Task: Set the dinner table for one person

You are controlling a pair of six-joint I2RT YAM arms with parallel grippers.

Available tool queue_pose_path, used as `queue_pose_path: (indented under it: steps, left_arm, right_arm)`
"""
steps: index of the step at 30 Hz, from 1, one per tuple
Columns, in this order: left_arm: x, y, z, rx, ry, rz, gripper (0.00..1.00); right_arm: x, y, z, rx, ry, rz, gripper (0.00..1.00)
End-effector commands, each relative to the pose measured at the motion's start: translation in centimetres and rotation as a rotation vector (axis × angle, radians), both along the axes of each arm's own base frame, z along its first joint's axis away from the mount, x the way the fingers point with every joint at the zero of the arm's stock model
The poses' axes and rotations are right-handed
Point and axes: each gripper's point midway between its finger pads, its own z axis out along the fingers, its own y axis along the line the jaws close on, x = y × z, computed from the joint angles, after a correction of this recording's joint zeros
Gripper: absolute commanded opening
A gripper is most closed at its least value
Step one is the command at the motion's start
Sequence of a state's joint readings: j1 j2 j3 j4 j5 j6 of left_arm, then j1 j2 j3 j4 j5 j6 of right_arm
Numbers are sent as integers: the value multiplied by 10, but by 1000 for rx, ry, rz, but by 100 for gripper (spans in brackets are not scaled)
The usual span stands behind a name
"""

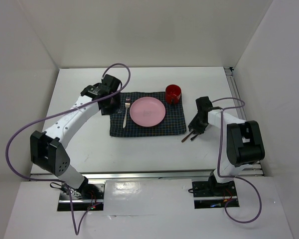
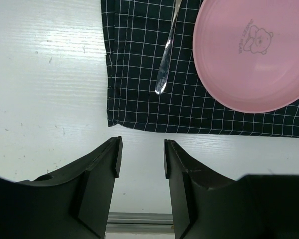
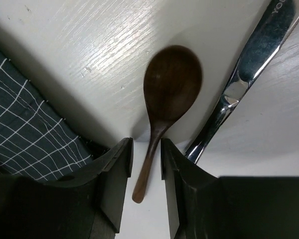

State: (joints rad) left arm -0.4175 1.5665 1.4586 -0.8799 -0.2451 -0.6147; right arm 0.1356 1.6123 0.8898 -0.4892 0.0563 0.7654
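Wooden spoon (image 3: 172,84) on dinner table (image 3: 89,50), handle inside narrowly parted right end effector (image 3: 146,145); left end effector (image 2: 142,149) empty, ajar.

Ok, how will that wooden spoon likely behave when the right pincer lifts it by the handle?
The spoon looks like solid dark wood, so it is probably stiff and light. Its thin handle lies between the fingers of the right pincer near the end, so the bowl may droop or swivel.
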Motion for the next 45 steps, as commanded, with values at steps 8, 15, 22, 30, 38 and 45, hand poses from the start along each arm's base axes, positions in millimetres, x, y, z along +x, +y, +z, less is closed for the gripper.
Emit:
queue_pose_path:
  steps: [8,15,22,30,38,45]
  left_arm:
    - [2,3,21,-14,-64,29,55]
    - [1,3,45,-40,-121,29,55]
    - [-2,6,57,-42,-143,34,55]
    - [-4,11,55,-17,-134,46,55]
    - [-6,14,48,-7,-119,58,55]
    - [-7,14,45,-3,-111,58,55]
  right_arm:
    - [10,-12,16,-102,-47,-27,3]
    - [34,7,78,-168,-178,206,0]
    - [61,59,81,-93,-159,481,0]
    - [67,95,39,-90,-37,634,0]
    - [68,107,32,-82,-31,660,0]
    - [78,111,28,-78,-43,651,0]
